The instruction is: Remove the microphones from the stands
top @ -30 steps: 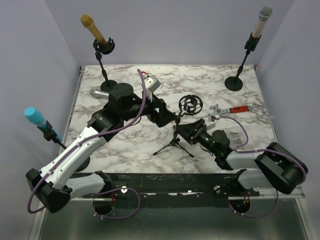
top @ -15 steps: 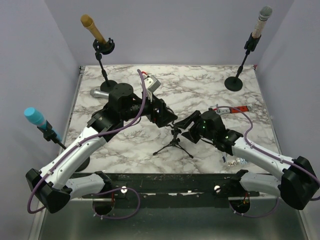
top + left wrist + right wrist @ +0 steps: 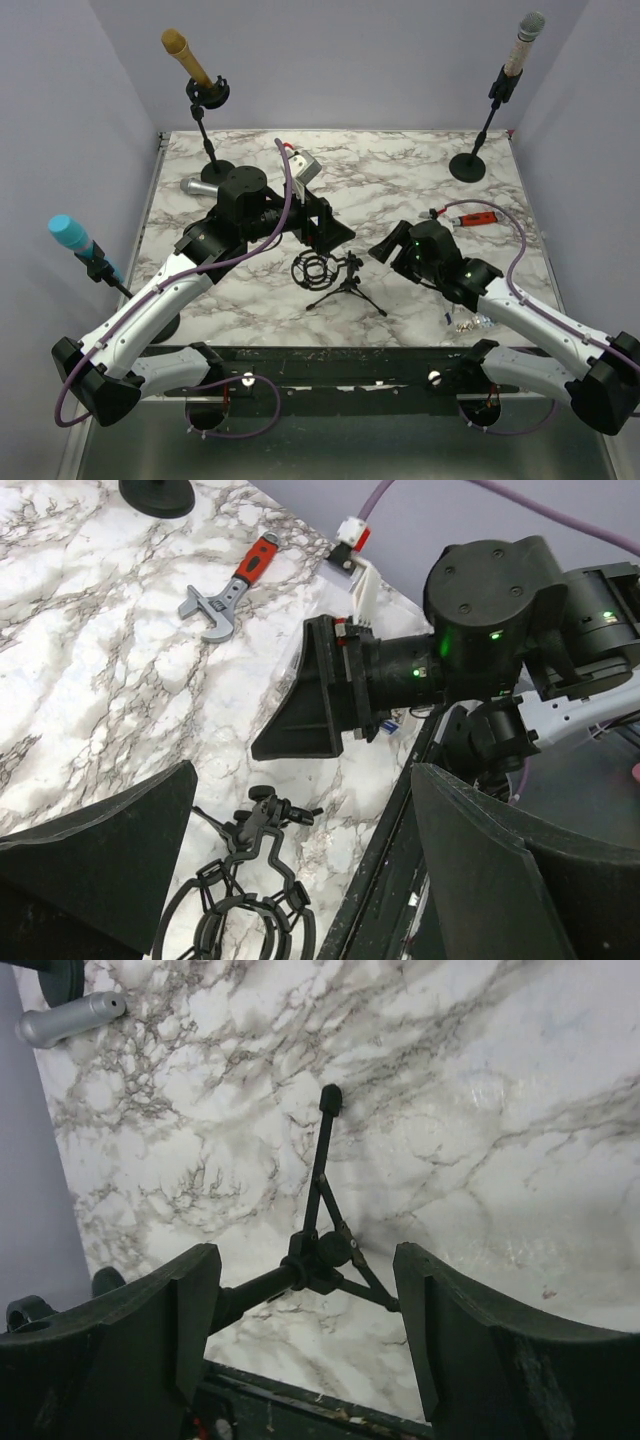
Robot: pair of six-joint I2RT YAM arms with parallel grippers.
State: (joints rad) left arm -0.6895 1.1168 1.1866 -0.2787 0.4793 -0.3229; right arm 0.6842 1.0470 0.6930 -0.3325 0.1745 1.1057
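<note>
A small black tripod stand (image 3: pixel 348 289) stands near the table's front edge, its empty shock-mount ring (image 3: pixel 313 270) tipped over to the left. A silver microphone (image 3: pixel 197 185) lies loose on the table at the back left, and also shows in the right wrist view (image 3: pixel 70 1018). My left gripper (image 3: pixel 338 238) is open and empty, just above and behind the mount (image 3: pixel 240 910). My right gripper (image 3: pixel 382 248) is open and empty just right of the stand. In the right wrist view (image 3: pixel 306 1300) its jaws stand either side of the tripod's hub (image 3: pixel 325 1250) without touching it.
A red-handled wrench (image 3: pixel 470 217) lies at the right. Tall stands hold a gold microphone (image 3: pixel 185 55) at the back left, a grey one (image 3: pixel 522 40) at the back right and a blue one (image 3: pixel 72 235) at the left edge. A round base (image 3: pixel 468 165) sits back right.
The shock-mount ring has swung from behind and right of the tripod over to its left. My right gripper has drawn slightly back to the right. The left arm barely moved.
</note>
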